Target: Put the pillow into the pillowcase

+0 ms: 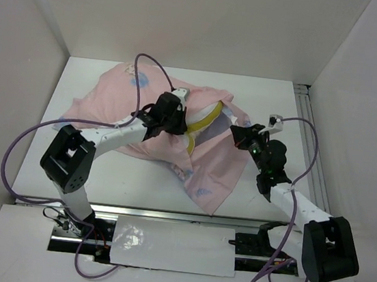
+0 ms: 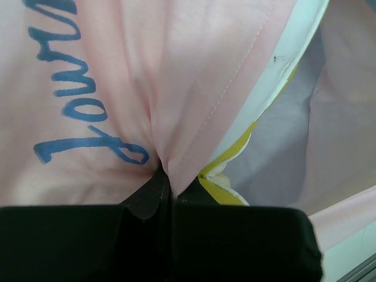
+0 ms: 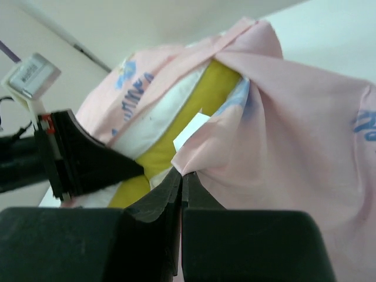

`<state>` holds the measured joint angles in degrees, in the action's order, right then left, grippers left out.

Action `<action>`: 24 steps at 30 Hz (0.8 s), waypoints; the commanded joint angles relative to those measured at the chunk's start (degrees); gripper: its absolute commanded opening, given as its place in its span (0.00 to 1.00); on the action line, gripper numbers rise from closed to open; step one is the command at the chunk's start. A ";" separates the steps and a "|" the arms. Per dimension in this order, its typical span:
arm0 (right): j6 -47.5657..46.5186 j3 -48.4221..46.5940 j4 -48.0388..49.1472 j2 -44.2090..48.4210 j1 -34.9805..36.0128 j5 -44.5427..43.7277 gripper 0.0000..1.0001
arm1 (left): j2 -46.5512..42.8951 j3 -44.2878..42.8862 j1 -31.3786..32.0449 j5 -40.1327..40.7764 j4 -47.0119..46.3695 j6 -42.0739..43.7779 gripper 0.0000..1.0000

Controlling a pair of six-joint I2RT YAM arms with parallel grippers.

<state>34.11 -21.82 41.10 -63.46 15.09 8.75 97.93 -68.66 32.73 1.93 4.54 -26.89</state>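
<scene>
The pink pillowcase [image 1: 127,109] lies bunched across the middle of the table, its mouth facing the near right. The white pillow [image 1: 205,115] with its yellow edge seam shows in that mouth, mostly hidden inside. My left gripper [image 1: 178,115] is shut on the pillowcase's hem [image 2: 176,147] on the left side of the mouth, the yellow seam [image 2: 226,155] right beside it. My right gripper [image 1: 239,135] is shut on the pillowcase's hem [image 3: 194,158] on the right side of the mouth; the pillow's yellow seam [image 3: 176,135] and the left gripper show beyond it.
A flap of the pillowcase [image 1: 204,181] trails toward the near edge. White walls enclose the table on the left, back and right. A metal rail [image 1: 308,145] runs along the right side. A white plate [image 1: 172,246] lies between the arm bases.
</scene>
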 commanded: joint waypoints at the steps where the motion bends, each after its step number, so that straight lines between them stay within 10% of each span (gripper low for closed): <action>1: -5.27 -7.26 8.13 2.03 -2.79 -12.33 0.00 | 2.27 -1.03 -1.00 8.45 10.93 3.96 0.00; 14: -4.66 -19.74 8.28 -17.91 -3.84 -10.51 0.00 | -14.61 16.10 4.80 -24.83 -7.70 23.46 0.00; 24: -4.40 -23.26 17.42 -18.81 -2.00 -11.21 0.00 | -1.17 11.54 6.47 -21.29 -2.78 22.07 0.00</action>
<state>31.42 -38.85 42.33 -86.06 14.76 6.31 93.30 -58.02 37.71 -14.66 -8.43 -5.93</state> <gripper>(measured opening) 0.010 0.088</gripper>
